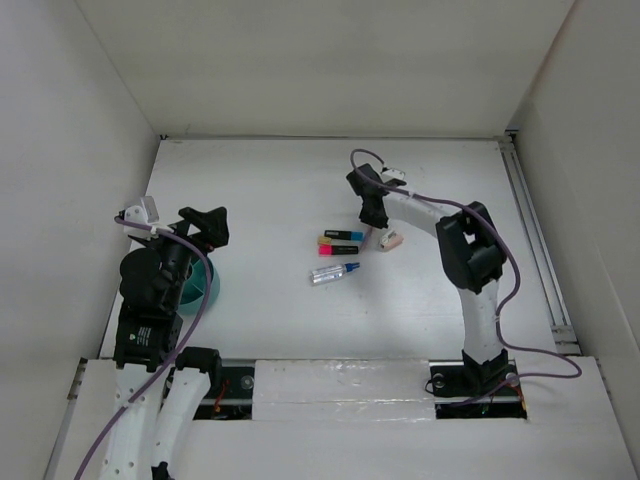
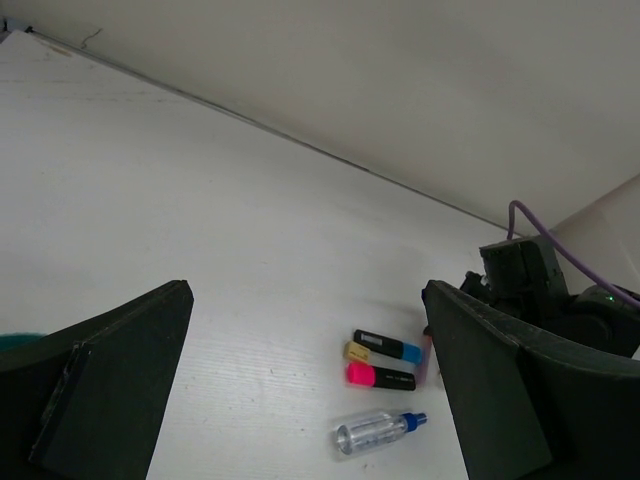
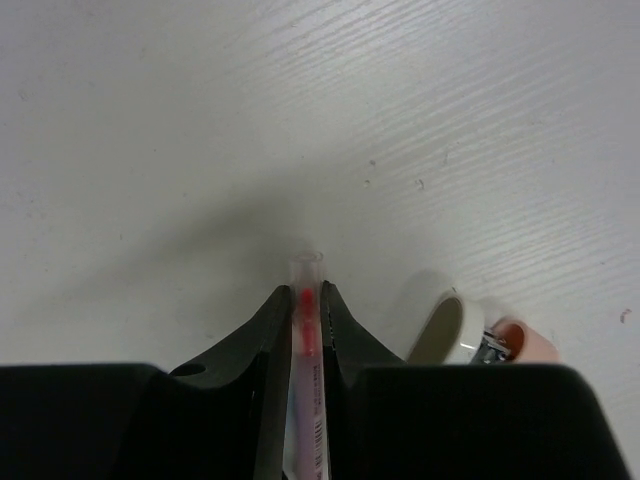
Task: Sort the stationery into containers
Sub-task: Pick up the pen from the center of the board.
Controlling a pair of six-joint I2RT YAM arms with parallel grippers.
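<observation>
A white table (image 1: 270,190) with a faint wood grain formed the floor of the enclosure. A plain back wall (image 1: 330,60) rose from the table's far edge, a left wall (image 1: 60,150) and a right wall (image 1: 600,150) from its sides. A grey metal rail (image 1: 535,240) ran along the table's right edge. A glossy white board (image 1: 340,385) lay across its near edge.

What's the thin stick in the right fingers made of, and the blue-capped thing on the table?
Thin stick: likely a clear plastic tube, glossy; a red core shows through it. Blue-capped thing: clear, shiny body with bright highlights, plastic by the look; opaque blue cap, probably plastic too.
</observation>
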